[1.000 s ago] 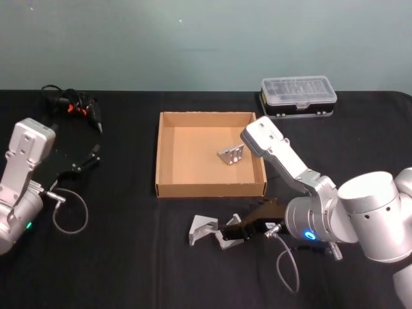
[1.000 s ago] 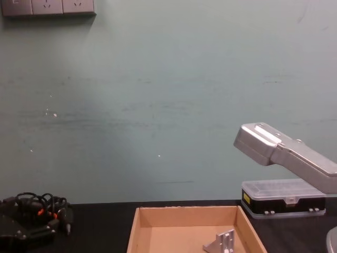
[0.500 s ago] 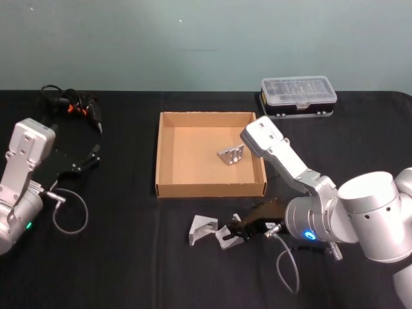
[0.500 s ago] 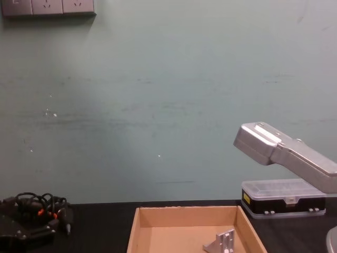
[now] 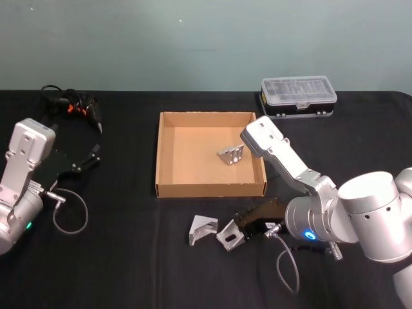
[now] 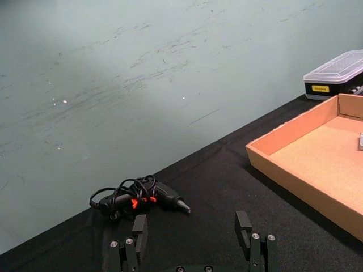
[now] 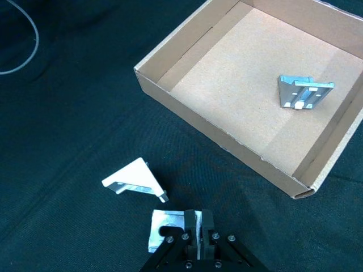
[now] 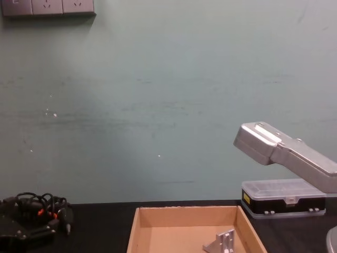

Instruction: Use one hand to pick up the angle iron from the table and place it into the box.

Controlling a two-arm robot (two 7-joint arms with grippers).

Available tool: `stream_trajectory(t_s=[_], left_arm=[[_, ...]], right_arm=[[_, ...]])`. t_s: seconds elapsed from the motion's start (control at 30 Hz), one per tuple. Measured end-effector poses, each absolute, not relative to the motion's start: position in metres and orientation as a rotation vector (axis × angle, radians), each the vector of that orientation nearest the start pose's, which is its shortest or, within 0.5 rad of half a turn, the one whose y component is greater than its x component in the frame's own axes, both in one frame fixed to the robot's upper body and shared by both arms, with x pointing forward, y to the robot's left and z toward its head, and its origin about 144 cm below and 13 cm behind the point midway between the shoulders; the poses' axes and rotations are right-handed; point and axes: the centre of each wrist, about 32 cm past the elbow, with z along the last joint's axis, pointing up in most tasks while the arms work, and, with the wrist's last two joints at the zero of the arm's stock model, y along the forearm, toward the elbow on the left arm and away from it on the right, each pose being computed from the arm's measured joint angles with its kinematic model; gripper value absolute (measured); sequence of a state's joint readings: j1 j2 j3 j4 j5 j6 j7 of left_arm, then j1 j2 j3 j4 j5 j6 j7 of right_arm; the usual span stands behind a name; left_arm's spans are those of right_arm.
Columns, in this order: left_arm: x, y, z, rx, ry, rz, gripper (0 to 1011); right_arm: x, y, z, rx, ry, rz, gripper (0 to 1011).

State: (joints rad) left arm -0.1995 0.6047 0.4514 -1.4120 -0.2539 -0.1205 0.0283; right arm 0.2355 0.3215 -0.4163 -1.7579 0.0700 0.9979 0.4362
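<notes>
r gripper (image 5: 239,230): low over the table (image 5: 129,257), just in front of the box (image 5: 211,189), near its front-right corner; arm is bent in from the r side.
r fingers (image 7: 204,218): pressed together on one flange of the held angle iron (image 7: 159,222); no gap is seen between them in the r wrist view.
held angle iron (image 5: 228,235): at the r gripper's tip, outside the box, tilted; whether it rests on the cloth or is just off it can't be told.
loose angle iron (image 5: 201,228): lies on the table just beside the held one, on its l, apart from the gripper; also seen at (image 7: 133,178).
boxed angle iron (image 5: 230,154): inside the box, toward the far-right part of the floor, propped up on an edge; seen from the chest at (image 8: 222,243).
box: open top, low walls, mid-table; wall seen at (image 7: 215,139), rim at (image 8: 184,209).
l gripper (image 5: 87,159): parked at the table's l side, well apart from the box.
l fingers (image 6: 139,229): spread wide, nothing between them.
plastic case (image 5: 298,96): behind the box, far right.
corded tool (image 5: 72,106): far left of the table.
</notes>
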Motion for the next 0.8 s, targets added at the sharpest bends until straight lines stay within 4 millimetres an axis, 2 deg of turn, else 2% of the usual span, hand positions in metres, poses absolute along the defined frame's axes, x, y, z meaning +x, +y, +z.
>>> stream_trajectory(t_s=[0.4,0.57,0.8], left_arm=[[0.489,0.310,1.140,0.304,-0.285,1.248,1011],[0.489,0.310,1.140,0.304,-0.285,1.248,1011],[0.489,0.310,1.140,0.304,-0.285,1.248,1012]], right_arm=[[0.481,-0.183,1.241,-0.726,0.314,-0.833,56],[0.475,-0.187,1.248,-0.697,0.289,-0.833,56],[0.466,-0.194,1.267,-0.638,0.208,-0.843,56]])
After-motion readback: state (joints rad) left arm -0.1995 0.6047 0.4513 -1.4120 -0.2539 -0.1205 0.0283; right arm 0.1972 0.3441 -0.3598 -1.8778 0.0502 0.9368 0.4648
